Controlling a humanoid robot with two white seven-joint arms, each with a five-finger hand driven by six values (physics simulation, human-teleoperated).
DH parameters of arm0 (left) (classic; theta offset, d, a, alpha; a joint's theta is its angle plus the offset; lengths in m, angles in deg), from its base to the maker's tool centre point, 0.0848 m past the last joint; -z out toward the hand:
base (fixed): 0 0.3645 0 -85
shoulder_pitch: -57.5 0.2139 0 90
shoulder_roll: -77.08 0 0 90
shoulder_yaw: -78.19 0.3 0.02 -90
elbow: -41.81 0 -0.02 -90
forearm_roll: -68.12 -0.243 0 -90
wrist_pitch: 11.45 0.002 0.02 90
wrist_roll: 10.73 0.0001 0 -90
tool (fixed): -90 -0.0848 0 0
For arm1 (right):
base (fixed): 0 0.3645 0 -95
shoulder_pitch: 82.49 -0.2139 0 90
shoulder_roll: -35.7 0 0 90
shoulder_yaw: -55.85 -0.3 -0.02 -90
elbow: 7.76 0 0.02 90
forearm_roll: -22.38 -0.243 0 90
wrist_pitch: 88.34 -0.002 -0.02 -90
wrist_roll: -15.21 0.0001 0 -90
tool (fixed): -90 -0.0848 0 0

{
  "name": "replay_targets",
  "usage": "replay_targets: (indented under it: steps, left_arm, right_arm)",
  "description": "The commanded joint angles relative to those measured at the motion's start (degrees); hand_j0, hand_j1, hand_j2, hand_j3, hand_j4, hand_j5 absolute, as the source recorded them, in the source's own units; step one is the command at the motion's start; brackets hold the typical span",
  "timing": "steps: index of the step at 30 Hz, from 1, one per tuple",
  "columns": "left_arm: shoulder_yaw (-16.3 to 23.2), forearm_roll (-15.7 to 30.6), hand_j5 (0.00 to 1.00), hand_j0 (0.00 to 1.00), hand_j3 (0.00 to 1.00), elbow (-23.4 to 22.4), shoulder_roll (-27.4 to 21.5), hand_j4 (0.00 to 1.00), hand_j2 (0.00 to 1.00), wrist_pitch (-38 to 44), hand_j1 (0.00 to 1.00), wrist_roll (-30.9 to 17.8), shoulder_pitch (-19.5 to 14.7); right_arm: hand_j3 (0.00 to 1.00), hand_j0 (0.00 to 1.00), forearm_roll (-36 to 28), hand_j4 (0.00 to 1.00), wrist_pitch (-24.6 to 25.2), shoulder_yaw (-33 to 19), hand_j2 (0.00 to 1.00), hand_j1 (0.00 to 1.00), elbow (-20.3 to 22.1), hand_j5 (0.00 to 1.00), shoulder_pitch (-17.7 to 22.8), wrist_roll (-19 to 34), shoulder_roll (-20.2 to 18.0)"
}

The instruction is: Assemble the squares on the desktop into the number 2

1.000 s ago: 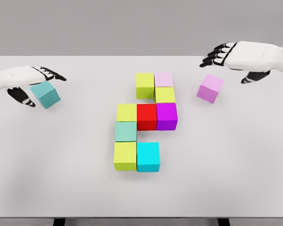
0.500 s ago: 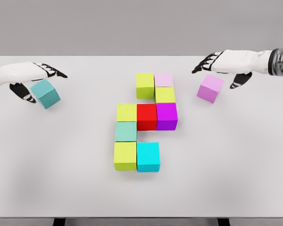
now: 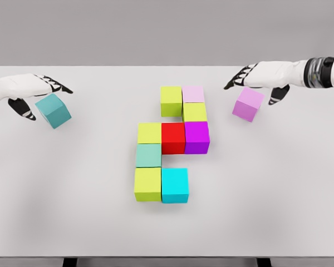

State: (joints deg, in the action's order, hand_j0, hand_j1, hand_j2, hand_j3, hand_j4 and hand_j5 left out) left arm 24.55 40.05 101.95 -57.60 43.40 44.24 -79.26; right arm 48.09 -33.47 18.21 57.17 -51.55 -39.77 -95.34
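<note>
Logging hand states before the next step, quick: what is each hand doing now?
Left hand: open, at the teal cube, not gripping.
Right hand: open, above the violet cube, holding nothing.

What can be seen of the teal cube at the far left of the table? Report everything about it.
The teal cube is a plain, matte, solid-coloured block with a lighter top face and two darker side faces showing. It sits turned at an angle to the table edges, alone near the left side, far from the assembled blocks. The left robot hand hovers over its upper left corner, fingers spread; whether they touch it cannot be told.
</note>
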Motion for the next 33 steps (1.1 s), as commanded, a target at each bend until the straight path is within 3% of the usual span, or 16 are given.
replay_targets:
  steps: [1, 26, 31, 33]
  left_arm:
    - [-0.9, -1.7, 0.97, 0.97, 0.97, -1.8, 1.3, 0.97, 0.97, 0.1, 0.97, 0.0, 0.0]
    - [-0.9, -6.6, 0.92, 0.92, 0.92, -4.2, 4.5, 0.92, 0.92, 0.1, 0.92, 0.0, 0.0]
    - [-0.9, -7.3, 0.86, 0.86, 0.86, -4.2, 4.6, 0.86, 0.86, 0.1, 0.86, 0.0, 0.0]
    - [-0.8, -7.3, 0.77, 0.77, 0.77, -4.2, 4.6, 0.77, 0.77, 0.1, 0.77, 0.0, 0.0]
  right_arm:
    - [1.00, 1.00, 0.6, 1.00, 0.1, 0.2, 1.00, 1.00, -1.8, 1.00, 0.0, 0.0, 0.4]
    - [1.00, 1.00, 10.8, 1.00, 0.1, 1.8, 1.00, 1.00, -2.7, 1.00, -1.2, 0.0, 3.2]
    - [1.00, 1.00, 11.8, 1.00, 0.1, 4.2, 1.00, 1.00, -2.8, 1.00, -1.8, 0.0, 3.6]
    - [1.00, 1.00, 11.8, 1.00, 0.1, 4.2, 1.00, 1.00, -2.8, 1.00, -1.8, 0.0, 3.6]
